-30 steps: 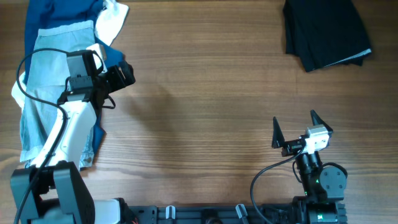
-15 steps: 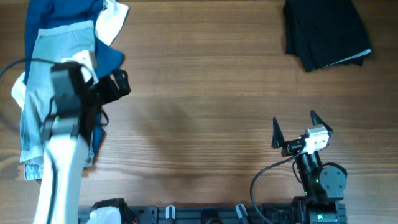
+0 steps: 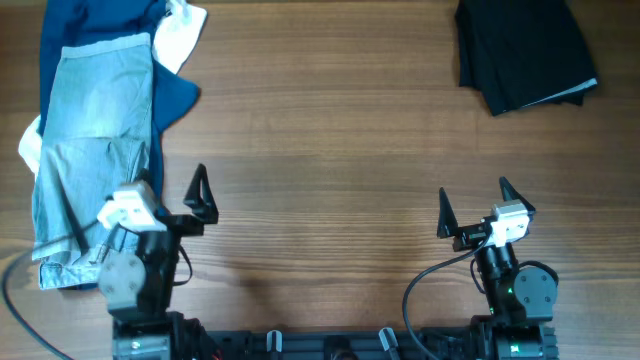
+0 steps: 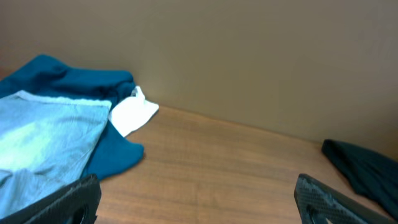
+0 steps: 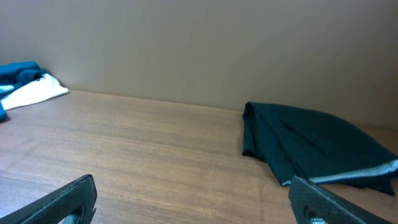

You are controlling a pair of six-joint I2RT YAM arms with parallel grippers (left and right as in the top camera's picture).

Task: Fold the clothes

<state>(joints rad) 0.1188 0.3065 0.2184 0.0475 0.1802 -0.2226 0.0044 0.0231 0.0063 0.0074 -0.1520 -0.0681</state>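
The black shorts (image 3: 520, 50) lie folded in a compact stack at the far right of the wooden table. They also show in the right wrist view (image 5: 311, 146) and at the right edge of the left wrist view (image 4: 367, 168). My left gripper (image 3: 165, 188) is open and empty near the front left edge, beside the pile of other clothes (image 4: 199, 202). My right gripper (image 3: 473, 195) is open and empty near the front right edge, well short of the black shorts (image 5: 193, 199).
Pale blue denim shorts (image 3: 95, 140) lie on a dark blue garment (image 3: 90, 20) at the far left, with a white cloth (image 3: 180, 30) beside them. A wall stands behind the table's far edge (image 5: 186, 50).
My left arm has drawn back from over the denim pile to the front left edge, and its gripper is open. The right arm and the black shorts have not moved.
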